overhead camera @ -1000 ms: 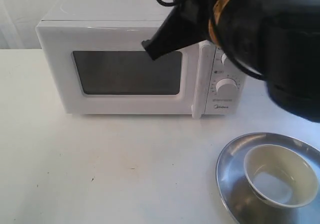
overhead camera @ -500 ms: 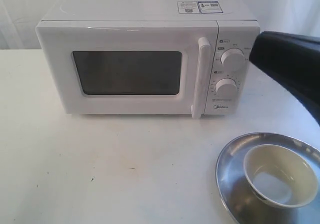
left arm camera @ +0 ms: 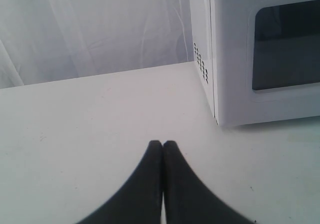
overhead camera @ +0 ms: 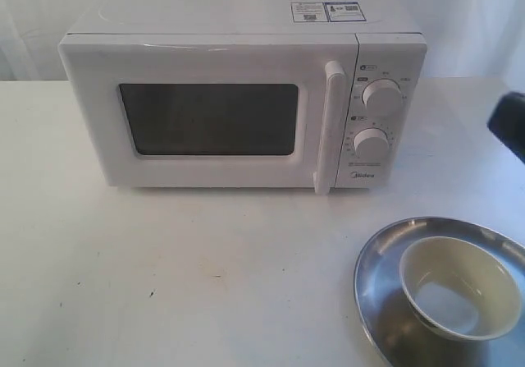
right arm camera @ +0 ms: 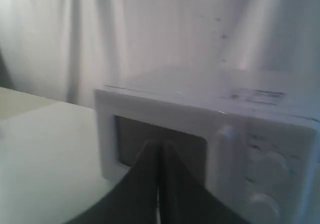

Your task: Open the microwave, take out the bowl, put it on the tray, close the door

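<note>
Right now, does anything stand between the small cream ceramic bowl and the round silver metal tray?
Nothing visible does: the small cream ceramic bowl already sits upright inside the round shiny silver metal tray. The white microwave's door is shut, apart from them. The left gripper and right gripper are both shut, holding nothing.

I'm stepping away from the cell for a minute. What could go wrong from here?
1. The right arm shows at the exterior view's right edge, beyond the tray; a low sweep could knock the bowl off it.
2. The left gripper, shut, hangs near the microwave; a sideways swing might bump its side wall.
</note>
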Controlling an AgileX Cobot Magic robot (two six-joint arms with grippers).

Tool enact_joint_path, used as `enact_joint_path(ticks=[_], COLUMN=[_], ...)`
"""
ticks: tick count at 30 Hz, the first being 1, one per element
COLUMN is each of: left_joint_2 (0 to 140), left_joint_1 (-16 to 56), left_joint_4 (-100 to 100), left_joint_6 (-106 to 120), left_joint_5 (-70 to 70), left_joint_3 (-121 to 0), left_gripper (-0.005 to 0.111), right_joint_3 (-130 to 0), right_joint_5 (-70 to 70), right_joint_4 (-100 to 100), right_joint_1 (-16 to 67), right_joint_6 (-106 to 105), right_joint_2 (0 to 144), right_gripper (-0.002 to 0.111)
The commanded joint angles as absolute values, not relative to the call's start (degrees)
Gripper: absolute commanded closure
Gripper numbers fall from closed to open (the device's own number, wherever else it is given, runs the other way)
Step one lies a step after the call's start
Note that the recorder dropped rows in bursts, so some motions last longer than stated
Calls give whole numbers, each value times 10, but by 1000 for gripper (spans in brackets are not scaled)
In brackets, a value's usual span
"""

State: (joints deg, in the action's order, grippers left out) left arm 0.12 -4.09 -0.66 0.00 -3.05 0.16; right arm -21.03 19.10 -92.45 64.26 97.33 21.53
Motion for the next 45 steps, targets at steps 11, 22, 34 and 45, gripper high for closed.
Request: enact_joint_path(ticks=[11,22,34,45], left_joint_2=[0,0,0,0], left_joint_1=[-40,-40,-40,-40], left_joint_4=[-4,-4,-4,-4], left_joint_6=[0,0,0,0], left_joint_5=[-30,-30,-30,-30], left_joint_3=[0,0,0,0], left_gripper=[107,107,107,107], right_joint_3=[-15,0,0,0], right_joint_5=[91,93,115,195], right_joint_4=[-949,-940,-904,-599], right_joint_1=[228,216,229,229], right_joint_6=[991,987,955,607], right_joint_2=[0,0,0,0], right_gripper=[108,108,108,108])
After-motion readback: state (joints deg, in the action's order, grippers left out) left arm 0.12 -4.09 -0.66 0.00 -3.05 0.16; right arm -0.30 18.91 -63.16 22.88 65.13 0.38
